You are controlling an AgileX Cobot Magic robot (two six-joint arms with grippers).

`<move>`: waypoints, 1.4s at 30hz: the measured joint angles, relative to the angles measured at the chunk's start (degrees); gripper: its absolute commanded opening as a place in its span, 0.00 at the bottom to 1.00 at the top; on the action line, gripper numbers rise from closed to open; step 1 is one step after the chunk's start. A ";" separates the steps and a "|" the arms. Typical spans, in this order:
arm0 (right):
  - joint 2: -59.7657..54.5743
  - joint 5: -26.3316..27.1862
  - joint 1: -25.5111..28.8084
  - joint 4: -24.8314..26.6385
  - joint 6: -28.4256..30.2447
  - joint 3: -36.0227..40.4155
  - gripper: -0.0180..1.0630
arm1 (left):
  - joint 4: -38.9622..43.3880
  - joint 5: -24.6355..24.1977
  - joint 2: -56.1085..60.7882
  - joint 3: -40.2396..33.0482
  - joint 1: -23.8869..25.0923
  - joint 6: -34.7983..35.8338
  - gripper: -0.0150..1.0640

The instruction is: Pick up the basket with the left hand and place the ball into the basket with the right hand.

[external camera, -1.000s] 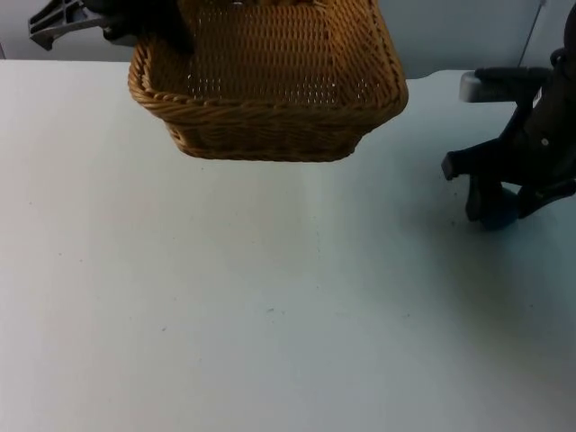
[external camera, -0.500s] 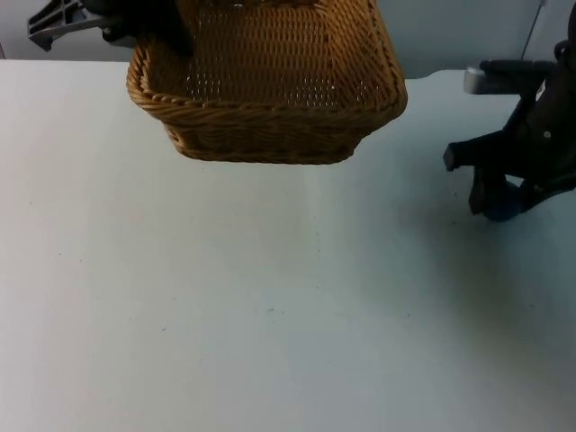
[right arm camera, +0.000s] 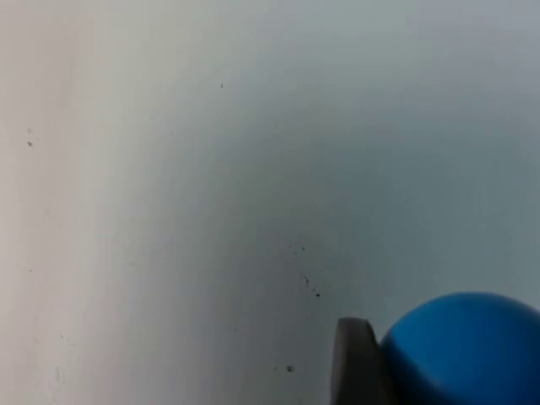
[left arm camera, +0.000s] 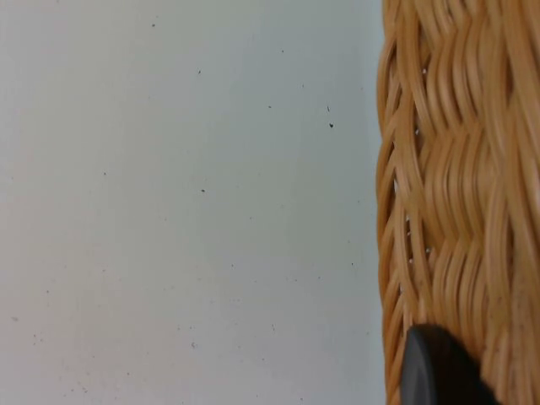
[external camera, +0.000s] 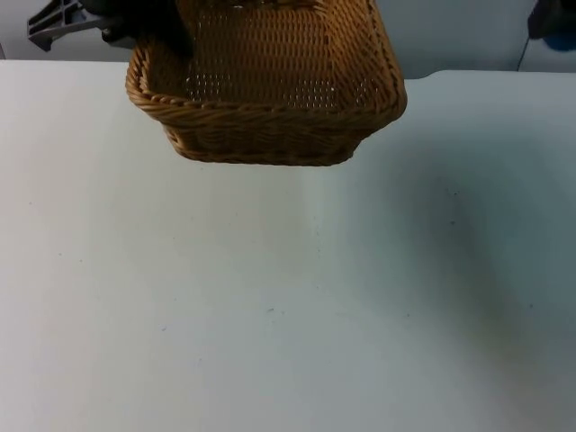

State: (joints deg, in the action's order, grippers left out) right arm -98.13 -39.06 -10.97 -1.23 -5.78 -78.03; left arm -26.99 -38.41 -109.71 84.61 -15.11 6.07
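A woven wicker basket (external camera: 265, 85) hangs above the far side of the table. My left gripper (external camera: 144, 31) is shut on its left rear rim. In the left wrist view the basket wall (left arm camera: 460, 186) runs beside one black fingertip (left arm camera: 434, 371) pressed against the weave. The blue ball (right arm camera: 472, 346) is lifted off the table and sits against a black fingertip (right arm camera: 359, 367) of my right gripper, which is shut on it. In the top view the ball (external camera: 551, 22) shows as a dark blue shape at the far right, high above the table.
The white table top (external camera: 288, 297) stretches bare in front of the basket. The grey partition wall (external camera: 450, 36) stands behind it. A soft shadow lies on the table at the right (external camera: 468, 234).
My right gripper has risen from the table at the right with the blue ball, up toward the far right corner. The basket and left arm have stayed put.
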 measured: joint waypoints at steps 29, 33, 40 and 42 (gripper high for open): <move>-7.49 0.73 -19.17 1.23 6.90 -14.88 0.01 | 0.00 -0.42 0.00 0.00 0.00 0.00 0.01; -9.37 2.31 -19.17 3.85 9.52 -14.88 0.01 | 0.00 -0.42 0.00 0.00 0.00 0.00 0.01; -11.27 4.46 -19.27 10.20 13.70 -14.88 0.01 | 0.00 -0.42 0.00 0.00 0.00 0.00 0.01; -11.64 4.46 -19.27 10.90 14.40 -14.88 0.01 | 0.00 -0.42 0.00 0.00 0.00 0.00 0.01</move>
State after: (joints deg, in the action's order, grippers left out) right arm -109.77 -34.60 -30.25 9.67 8.62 -92.91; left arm -26.99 -38.83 -109.71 84.61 -15.11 6.07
